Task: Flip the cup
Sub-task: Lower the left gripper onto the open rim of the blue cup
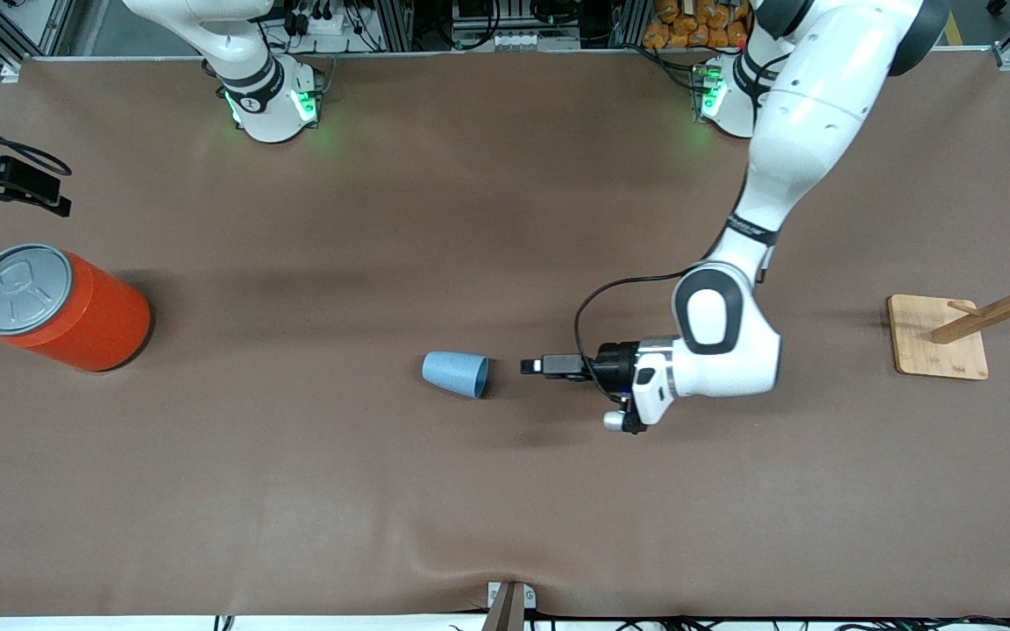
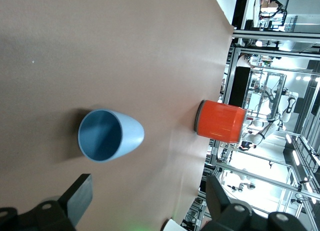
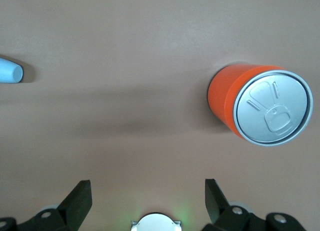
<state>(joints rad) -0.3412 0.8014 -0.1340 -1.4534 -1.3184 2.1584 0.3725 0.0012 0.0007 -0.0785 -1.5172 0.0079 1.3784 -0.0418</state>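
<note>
Your red can (image 1: 58,307) stands at the right arm's end of the table; the cup (image 1: 456,373) lies on its side mid-table, mouth facing your left gripper (image 1: 529,366), fingers spread, empty, just beside it. Your right gripper (image 3: 146,201) waits up high, fingers parted.

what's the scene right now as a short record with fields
cup: light blue, lying on its side mid-table, open mouth toward the left gripper
left gripper: over the table beside the cup's mouth, fingers open, not touching it
right gripper: raised over the table near the can, fingers open, holding nothing; this arm waits
red can: upright with grey lid, at the right arm's end of the table
wooden rack: at the left arm's end of the table
task state: cup not yet gripped or flipped
</note>
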